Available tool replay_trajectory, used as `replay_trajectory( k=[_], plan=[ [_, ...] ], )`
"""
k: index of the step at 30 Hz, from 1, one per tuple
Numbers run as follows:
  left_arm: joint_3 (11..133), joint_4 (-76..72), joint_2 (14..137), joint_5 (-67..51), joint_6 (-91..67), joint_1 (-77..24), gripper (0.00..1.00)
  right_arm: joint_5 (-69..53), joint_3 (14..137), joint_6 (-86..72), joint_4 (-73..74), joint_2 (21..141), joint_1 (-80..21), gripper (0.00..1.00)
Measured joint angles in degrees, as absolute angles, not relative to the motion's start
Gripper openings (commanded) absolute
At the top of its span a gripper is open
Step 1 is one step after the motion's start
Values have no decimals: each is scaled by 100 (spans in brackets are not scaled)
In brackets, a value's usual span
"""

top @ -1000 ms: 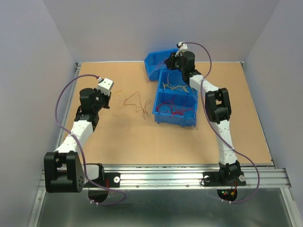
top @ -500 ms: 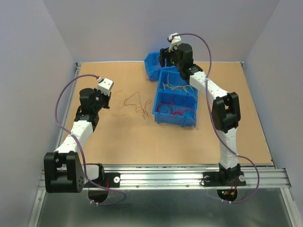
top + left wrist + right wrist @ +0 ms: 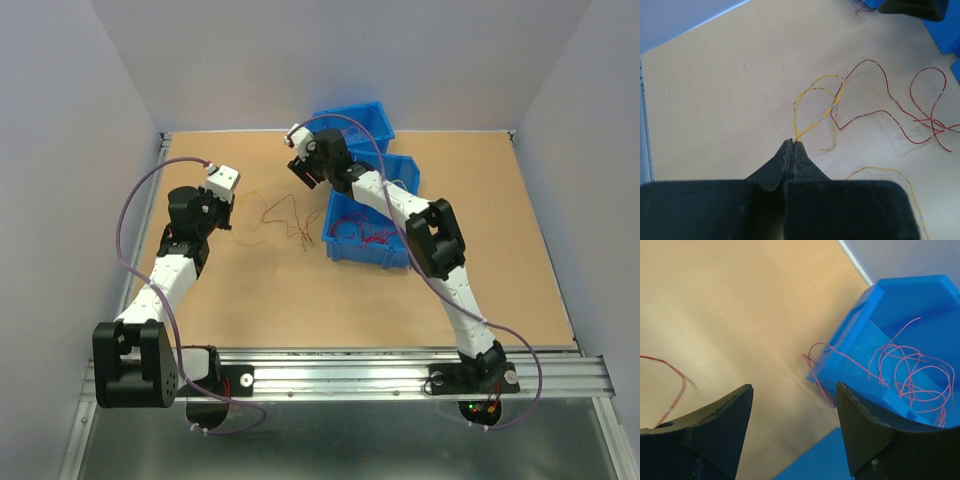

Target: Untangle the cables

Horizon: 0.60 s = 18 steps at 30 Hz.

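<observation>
The left gripper sits well to the left of the near blue bin, closer to the front of the table than the bin's far wall. Its jaws are pressed flat together, pinching one end of a thin yellow cable at the very tips. From the pinch, this cable rises in a narrow loop across the wood towards the bin.

The loose cables lie on the table between that gripper and the bin's left wall. They are a small tangle of hair-fine strands. In the left wrist view a red cable crosses the top of the yellow loop and then curls on towards the bin.

Inside the near blue bin is a pile of red cables. In the right wrist view a pink cable hangs over the far bin's wall onto the table.

The right gripper hovers above the table just beyond the bin's far left corner. Its two fingers are spread wide apart and hold nothing.

A far blue bin stands behind the near one, by the back edge of the table.
</observation>
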<state>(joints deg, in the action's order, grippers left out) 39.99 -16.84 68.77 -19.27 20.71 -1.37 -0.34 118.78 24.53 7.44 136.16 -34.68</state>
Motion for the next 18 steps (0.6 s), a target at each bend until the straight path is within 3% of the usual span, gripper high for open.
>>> replay_trajectory(
  k=[12,18],
  plan=[
    [3999,-1640,6879,-1931,2071,-126,0,1170,12956,4322,1203,14873,-3621,64],
    [3999,-1638,6879,-1938,2071,-108,0,1730,13528,4797,1179,15244,-3642,25]
  ],
)
